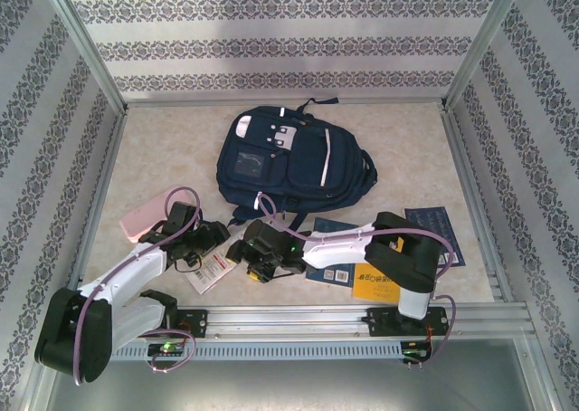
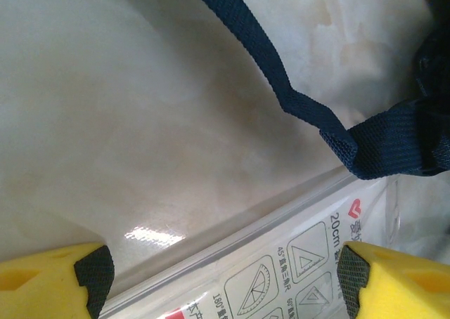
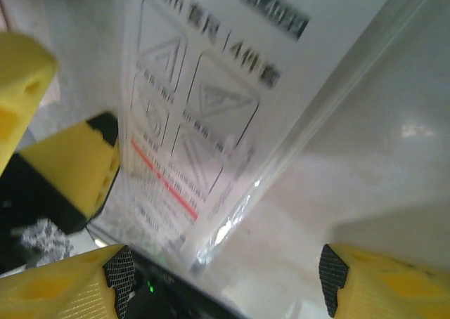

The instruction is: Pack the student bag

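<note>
Inspection of my own station. The student bag (image 1: 289, 157) lies flat on the counter (image 1: 163, 157), front pockets facing up, in the far middle of the workspace and well beyond both my hands; nothing of mine touches its body. One dark strap (image 2: 274, 66) trails from it toward my side and crosses the counter just beyond my left hand (image 2: 223, 280). That left hand stands with its fingers wide apart, one yellow black-padded fingertip (image 2: 91, 273) over bare counter and the other over a clear geometry set packet (image 2: 281, 263); it is clamped on nothing. The packet lies flat on the counter, its printed face up, showing triangles and a protractor, with its far corner near the strap end. My right hand (image 3: 225, 280) hangs low over the same packet from the opposite side, fingers likewise apart, and the packet's clear edge runs up between them without either pad pressing on it. In the right wrist view a yellow finger of my left hand sits just beside the packet. In the top view a pink case (image 1: 143, 219) lies near my left arm, apart from the bag. A yellow book (image 1: 373, 282), a dark blue book (image 1: 333, 233) and a blue book (image 1: 441, 230) lie on the right side of the counter, partly under my right arm.
</note>
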You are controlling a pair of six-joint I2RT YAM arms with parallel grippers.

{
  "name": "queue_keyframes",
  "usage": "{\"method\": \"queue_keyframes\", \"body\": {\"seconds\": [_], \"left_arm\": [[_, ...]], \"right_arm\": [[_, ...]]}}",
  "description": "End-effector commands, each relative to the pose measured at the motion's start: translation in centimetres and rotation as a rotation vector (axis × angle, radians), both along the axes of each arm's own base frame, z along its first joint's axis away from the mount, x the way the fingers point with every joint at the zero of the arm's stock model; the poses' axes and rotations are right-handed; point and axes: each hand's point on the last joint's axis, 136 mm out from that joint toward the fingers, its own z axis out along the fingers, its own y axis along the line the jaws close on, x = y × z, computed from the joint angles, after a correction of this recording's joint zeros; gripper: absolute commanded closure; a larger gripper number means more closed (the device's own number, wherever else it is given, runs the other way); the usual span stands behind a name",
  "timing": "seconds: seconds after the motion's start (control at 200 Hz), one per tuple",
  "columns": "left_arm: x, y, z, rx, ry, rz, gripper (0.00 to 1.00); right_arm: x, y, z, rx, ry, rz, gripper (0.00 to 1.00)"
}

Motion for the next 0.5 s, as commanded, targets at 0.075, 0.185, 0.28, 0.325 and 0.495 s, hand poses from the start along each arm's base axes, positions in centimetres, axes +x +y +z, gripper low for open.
{"method": "queue_keyframes", "body": {"seconds": [0.075,0.185,0.28,0.325,0.495], "left_arm": [[0.3,-2.8,0.2,-0.141,-0.021,-0.08,0.15],[0.1,-3.1,0.3,-0.16,-0.019,-0.086,0.16],[-0.2,-3.3,0.1,-0.183,-0.013,-0.084,0.16],[-0.3,-3.5,0.1,-0.2,-0.01,-0.083,0.16],[-0.9,-4.0,0.1,-0.246,0.004,-0.076,0.18]], "right_arm": [[2.3,1.6,-0.2,0.032,-0.051,-0.115,0.3],[2.7,2.0,-0.3,0.016,-0.064,-0.114,0.3],[3.0,2.0,-0.7,-0.013,-0.072,-0.114,0.31],[3.3,2.1,-0.7,-0.017,-0.083,-0.11,0.31],[5.0,2.0,0.4,0.003,-0.168,-0.121,0.32]]}}
